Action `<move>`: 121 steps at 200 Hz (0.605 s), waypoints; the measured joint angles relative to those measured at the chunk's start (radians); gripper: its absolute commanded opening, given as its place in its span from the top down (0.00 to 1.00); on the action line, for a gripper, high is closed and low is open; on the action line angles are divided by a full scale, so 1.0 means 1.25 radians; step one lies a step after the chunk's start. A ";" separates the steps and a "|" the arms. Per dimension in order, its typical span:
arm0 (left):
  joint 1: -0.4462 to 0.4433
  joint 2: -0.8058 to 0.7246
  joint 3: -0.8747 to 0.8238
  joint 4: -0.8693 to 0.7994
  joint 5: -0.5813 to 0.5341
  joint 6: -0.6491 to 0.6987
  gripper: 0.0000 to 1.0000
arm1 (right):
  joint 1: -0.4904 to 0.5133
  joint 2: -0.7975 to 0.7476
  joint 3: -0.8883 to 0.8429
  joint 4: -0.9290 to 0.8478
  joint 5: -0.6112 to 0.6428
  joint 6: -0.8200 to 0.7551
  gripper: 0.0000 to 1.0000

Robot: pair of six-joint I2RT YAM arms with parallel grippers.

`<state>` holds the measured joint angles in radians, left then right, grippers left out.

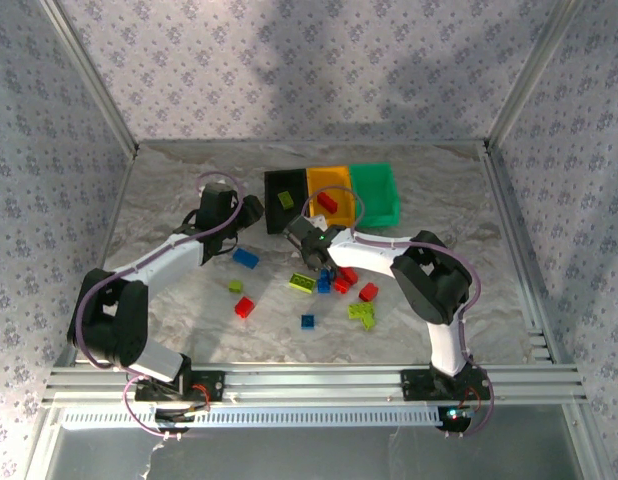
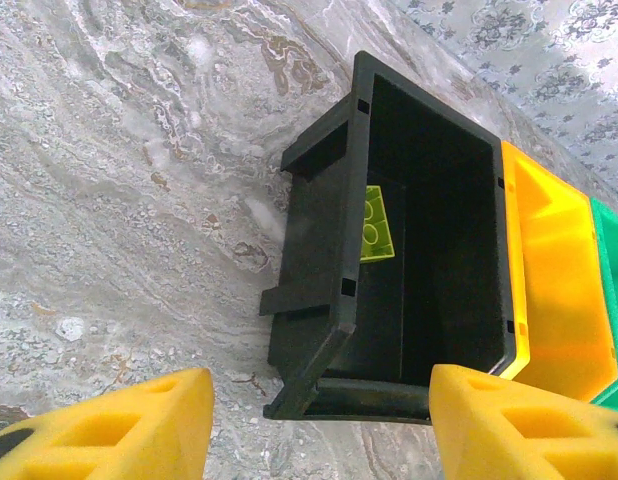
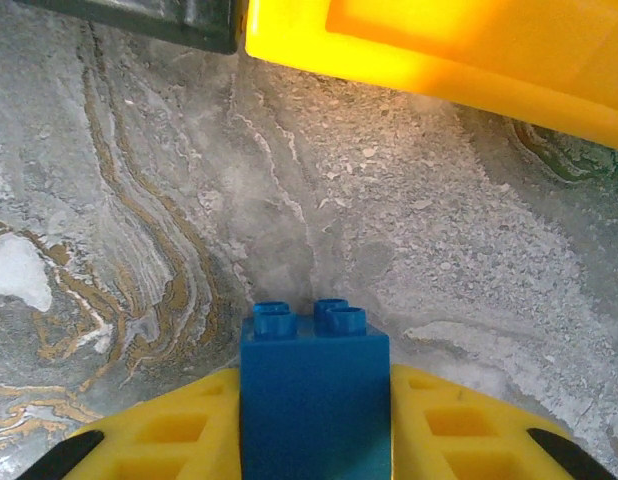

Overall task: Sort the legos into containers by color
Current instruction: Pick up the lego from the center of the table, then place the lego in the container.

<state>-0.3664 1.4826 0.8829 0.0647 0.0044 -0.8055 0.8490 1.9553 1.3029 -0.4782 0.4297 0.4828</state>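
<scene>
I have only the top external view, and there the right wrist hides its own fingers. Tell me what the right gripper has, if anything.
Observer: In the right wrist view, the right gripper is shut on a blue lego, with the studs pointing away from the wrist.
Operator: Now report the left gripper.
Observer: The left gripper is open. Its yellow fingers are apart with nothing between them.
Operator: Say what it faces.
Observer: It faces the black bin. The lime green lego inside shows its hollow underside toward the bin's opening.
</scene>
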 measured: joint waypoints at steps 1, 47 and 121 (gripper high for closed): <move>0.000 0.000 0.000 0.000 0.000 0.000 0.41 | 0.000 0.000 -0.001 0.000 0.000 0.000 0.67; 0.000 0.000 0.000 0.000 0.003 0.000 0.41 | 0.000 -0.067 -0.050 0.009 0.040 -0.011 0.66; 0.000 -0.002 0.000 -0.001 0.005 0.000 0.41 | -0.174 -0.199 -0.069 0.079 0.027 -0.064 0.65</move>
<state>-0.3664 1.4796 0.8829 0.0635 0.0113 -0.8055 0.6315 1.7065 1.2167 -0.3790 0.4629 0.4023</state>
